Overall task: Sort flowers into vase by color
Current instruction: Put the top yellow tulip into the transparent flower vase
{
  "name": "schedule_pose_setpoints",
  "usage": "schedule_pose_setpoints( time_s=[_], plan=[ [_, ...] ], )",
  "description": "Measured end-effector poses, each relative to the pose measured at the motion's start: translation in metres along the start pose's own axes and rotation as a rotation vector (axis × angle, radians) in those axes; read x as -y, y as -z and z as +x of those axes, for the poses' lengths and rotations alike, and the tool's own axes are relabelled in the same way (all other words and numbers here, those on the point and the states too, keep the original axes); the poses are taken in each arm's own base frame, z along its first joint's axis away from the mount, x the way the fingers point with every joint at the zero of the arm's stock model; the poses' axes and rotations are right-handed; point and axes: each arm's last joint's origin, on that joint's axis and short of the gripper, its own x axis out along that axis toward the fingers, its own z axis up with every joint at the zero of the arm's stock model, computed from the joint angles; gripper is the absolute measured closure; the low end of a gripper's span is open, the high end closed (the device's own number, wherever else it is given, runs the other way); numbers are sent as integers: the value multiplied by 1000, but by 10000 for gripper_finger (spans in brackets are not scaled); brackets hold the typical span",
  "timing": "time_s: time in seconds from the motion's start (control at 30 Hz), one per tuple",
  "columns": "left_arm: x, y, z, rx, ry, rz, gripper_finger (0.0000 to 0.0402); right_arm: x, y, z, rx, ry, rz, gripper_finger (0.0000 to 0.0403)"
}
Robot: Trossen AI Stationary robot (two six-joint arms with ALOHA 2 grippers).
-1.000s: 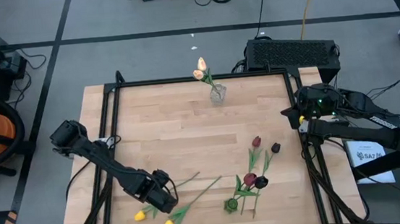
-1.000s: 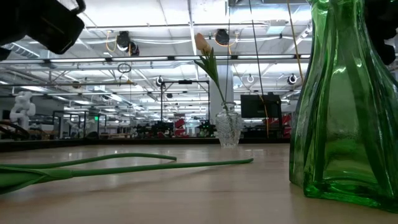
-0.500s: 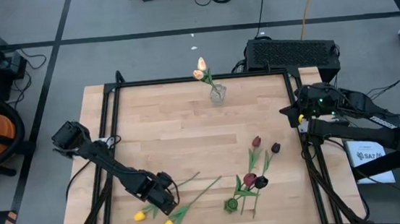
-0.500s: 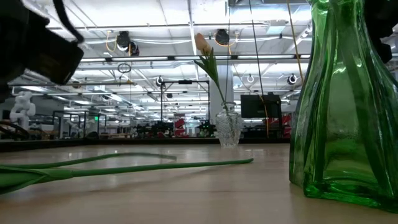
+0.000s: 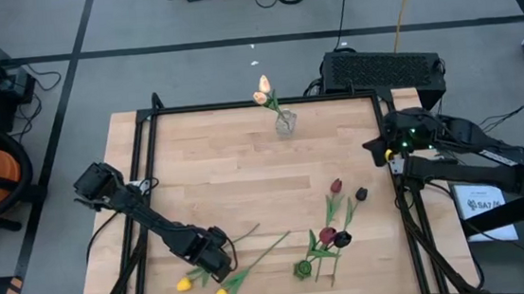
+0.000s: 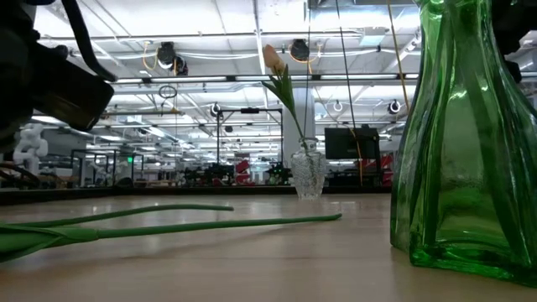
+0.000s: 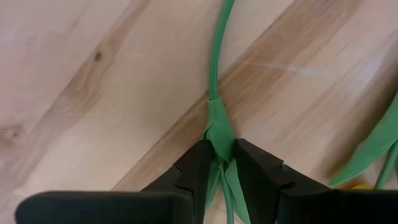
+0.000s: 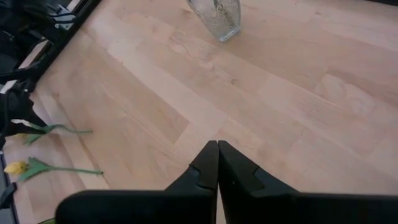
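Down at the table's near-left, the left gripper (image 7: 217, 163) straddles a yellow tulip's stem (image 7: 214, 68), which runs straight ahead. The right gripper (image 8: 217, 163), closed and empty, waits far right.

Green vase (image 6: 470, 143) cut off by frame; yellow tulip (image 7: 364, 185) barely visible.

Matt pale wood table (image 5: 225, 160), glossy ribbed green glass vase (image 6: 470, 143), clear cut-glass vase (image 6: 308, 172).
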Motion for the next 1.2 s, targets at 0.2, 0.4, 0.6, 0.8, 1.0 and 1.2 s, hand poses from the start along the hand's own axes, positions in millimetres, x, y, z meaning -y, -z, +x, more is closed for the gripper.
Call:
schedule_pose_setpoints(
  time_s=[0.2,0.4,0.6,0.8,1.0,1.2],
  plan=[
    [3,-4,-22,57,51,-3,313,-3,-4,7,-13,9,-5,403],
    [2,-6,-32,64,59,-18,313,-4,-6,12,-37,25,-19,403],
    [2,-7,-33,95,57,-12,313,-6,-8,13,-17,11,-25,403],
    [1,-9,-27,151,30,1,313,-7,-10,13,-3,-6,-26,403],
    [10,-10,-9,121,56,18,313,-7,-10,13,-4,-6,-33,403],
    [11,-8,2,89,18,20,313,-7,-10,13,-4,-6,-39,403]
  ],
)
